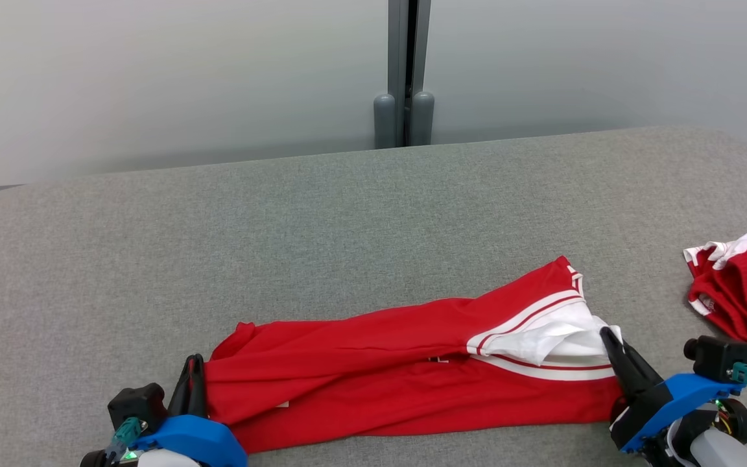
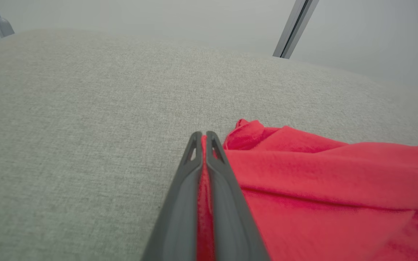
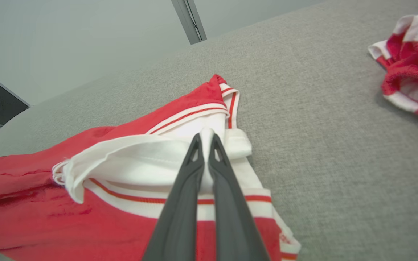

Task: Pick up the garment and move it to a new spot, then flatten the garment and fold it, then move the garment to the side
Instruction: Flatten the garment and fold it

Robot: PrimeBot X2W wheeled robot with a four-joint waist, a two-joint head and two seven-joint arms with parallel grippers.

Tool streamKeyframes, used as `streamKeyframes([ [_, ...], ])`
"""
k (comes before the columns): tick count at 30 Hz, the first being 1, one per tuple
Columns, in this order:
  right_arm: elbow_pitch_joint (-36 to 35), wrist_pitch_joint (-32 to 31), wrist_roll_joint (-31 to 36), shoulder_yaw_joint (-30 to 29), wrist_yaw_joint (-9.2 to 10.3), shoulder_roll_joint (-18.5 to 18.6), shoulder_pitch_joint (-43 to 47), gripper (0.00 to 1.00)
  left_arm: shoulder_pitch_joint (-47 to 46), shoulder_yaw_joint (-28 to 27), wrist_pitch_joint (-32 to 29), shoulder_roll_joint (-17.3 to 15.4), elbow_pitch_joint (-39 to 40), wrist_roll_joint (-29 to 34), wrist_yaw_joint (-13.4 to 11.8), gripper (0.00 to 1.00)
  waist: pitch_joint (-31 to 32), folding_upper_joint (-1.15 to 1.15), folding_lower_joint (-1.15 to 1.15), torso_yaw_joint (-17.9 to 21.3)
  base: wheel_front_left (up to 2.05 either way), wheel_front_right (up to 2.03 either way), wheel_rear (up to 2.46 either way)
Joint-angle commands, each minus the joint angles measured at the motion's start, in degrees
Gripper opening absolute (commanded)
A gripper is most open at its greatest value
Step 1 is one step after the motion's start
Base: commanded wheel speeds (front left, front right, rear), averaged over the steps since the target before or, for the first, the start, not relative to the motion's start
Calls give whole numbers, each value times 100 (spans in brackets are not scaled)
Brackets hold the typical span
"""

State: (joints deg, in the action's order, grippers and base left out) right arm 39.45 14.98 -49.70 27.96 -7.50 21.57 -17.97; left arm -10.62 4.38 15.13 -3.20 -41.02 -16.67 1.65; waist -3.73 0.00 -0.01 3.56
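Observation:
A red garment with white, red-striped trim lies stretched left to right along the near part of the grey table. My left gripper is shut on its plain red left end, with red cloth pinched between the fingers. At the other end my right gripper is shut on the white trimmed end, white fabric showing between its fingers. The cloth between the two grips is bunched into long folds.
A second red and white garment lies crumpled at the table's right edge, close to my right arm; it also appears at upper right as a red and white heap. Behind the table stands a pale wall with a grey post.

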Motion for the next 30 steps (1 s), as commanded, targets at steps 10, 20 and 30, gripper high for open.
streamKeyframes([
  [10,-130,23,1118,-905,1,-329,57,100,326,-82,-1,18,919,752,-238,100,140,0,1,40,0,0,0],
  [20,39,23,2313,-1440,1,-837,406,100,858,114,-1,27,1102,1005,-284,100,455,0,1,62,0,0,0],
  [30,186,22,2478,-1663,1,-976,360,100,1013,433,-1,29,1246,681,-408,100,368,0,1,19,0,0,0],
])
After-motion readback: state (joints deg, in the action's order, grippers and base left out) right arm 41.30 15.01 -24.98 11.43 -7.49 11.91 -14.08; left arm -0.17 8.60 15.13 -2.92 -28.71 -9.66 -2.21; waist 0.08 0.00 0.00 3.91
